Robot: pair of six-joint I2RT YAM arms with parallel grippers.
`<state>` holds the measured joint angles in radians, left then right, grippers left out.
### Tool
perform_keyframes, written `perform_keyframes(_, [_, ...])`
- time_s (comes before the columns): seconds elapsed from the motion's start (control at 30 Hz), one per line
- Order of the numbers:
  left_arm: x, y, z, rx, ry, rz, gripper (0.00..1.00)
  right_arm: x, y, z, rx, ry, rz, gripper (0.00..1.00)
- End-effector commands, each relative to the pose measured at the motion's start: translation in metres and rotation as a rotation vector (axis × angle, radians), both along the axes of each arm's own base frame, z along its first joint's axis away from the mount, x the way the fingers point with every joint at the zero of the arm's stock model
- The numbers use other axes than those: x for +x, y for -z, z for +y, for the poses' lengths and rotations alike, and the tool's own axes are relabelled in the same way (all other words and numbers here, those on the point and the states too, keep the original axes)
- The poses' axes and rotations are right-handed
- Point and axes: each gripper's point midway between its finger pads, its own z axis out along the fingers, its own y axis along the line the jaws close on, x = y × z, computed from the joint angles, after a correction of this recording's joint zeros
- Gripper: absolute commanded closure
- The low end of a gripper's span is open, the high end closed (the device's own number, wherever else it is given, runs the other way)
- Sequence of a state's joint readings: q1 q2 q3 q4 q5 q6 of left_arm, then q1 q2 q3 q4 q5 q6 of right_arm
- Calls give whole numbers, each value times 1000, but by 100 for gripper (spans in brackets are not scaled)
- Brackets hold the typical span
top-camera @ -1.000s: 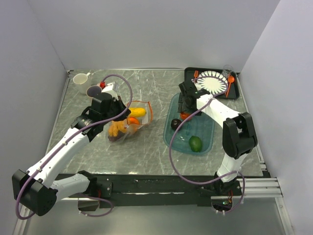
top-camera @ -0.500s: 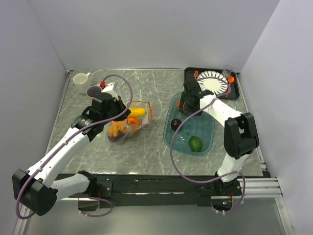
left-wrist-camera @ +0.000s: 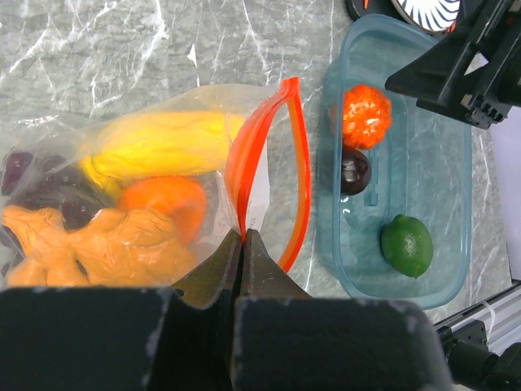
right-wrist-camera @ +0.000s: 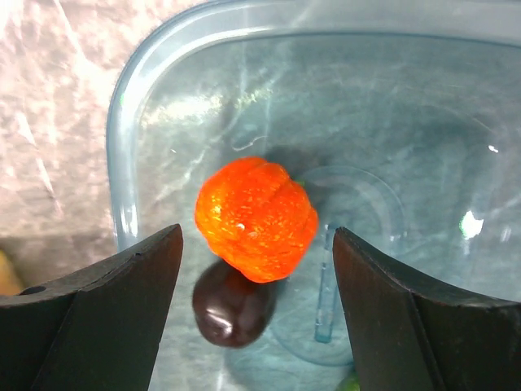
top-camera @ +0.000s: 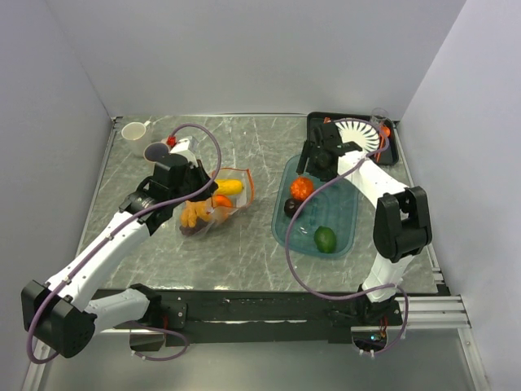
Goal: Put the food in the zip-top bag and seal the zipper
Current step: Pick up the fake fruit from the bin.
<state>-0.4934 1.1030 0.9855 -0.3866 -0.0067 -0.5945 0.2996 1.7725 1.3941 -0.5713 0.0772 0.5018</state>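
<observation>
On the grey marbled table (top-camera: 252, 244), left of centre, the clear floppy plastic zip-top bag (top-camera: 218, 208) lies with its mouth facing right. My left gripper (left-wrist-camera: 242, 244) is clenched on the bag's near mouth edge, film pinched between the jaws just beside the thin orange-red zipper strip (left-wrist-camera: 299, 163). The strip bows open in a loop.

Inside the bag:
- a long yellow toy vegetable (left-wrist-camera: 163, 140)
- a round orange toy fruit (left-wrist-camera: 163, 204) just below it
- a lumpy orange-tan toy piece (left-wrist-camera: 89, 244)
- dark purple toy grapes (left-wrist-camera: 28, 183) at the left, partly hidden

Right of the bag sits the translucent teal oblong tray (top-camera: 346, 232), apart from it. In the tray:
- a bumpy red-orange toy fruit (right-wrist-camera: 256, 216) at the far end
- a dark glossy round toy fruit (right-wrist-camera: 230, 309) touching it on the near side
- a green toy lime (left-wrist-camera: 407, 244) further toward me, alone

My right gripper (right-wrist-camera: 257, 236) hangs over the tray's far end with its jaws spread wide, gripping nothing. In the wrist view the red-orange fruit sits between the two fingers, with a gap on each side.
</observation>
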Motion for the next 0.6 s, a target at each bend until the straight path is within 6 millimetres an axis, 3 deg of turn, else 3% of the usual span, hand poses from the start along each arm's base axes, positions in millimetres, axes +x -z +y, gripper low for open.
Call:
perform_keyframes(0.0, [5,-16,0,-6,-6,-47,99,13,-12,11,130,56,-30,18])
perform_keyframes(0.1, [4,-16,2,1,-10,-45,99,8,-9,16,188,78,-21,18])
perform_keyframes(0.33, [3,-16,4,8,-13,-48,99,0,8,8,162,52,-16,17])
perform_keyframes(0.57, [3,-15,0,-7,-4,-44,99,4,17,-2,195,24,-24,16])
